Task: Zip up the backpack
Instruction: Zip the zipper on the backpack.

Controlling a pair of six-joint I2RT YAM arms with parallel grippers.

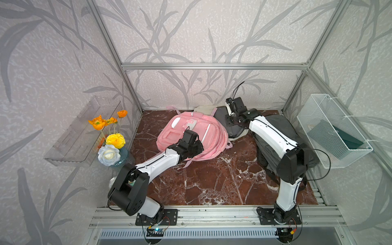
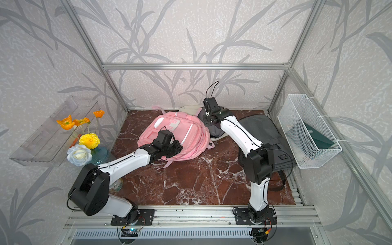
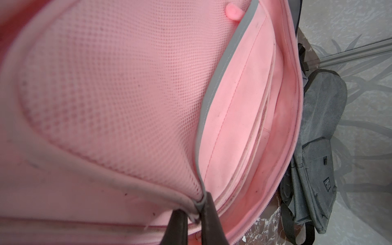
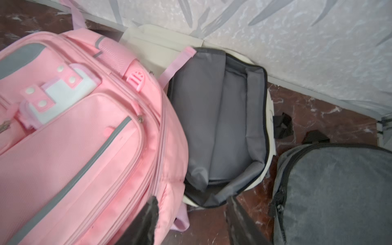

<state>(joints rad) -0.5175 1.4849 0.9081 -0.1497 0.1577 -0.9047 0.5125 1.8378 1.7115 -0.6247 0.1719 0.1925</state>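
The left gripper, nearest the lens in its wrist view, is clamped tight on the grey-trimmed edge of the pink fabric backpack, beside a gaping compartment; the slider cannot be made out. The backpack lies mid-table toward 12 o'clock on the red marble tabletop, with bare marble at its 6 o'clock. At 1 o'clock a cream bag with grey lining touches it; the right gripper hangs there, jaws apart, empty. The right arm half hides a grey cloth backpack at 3 o'clock.
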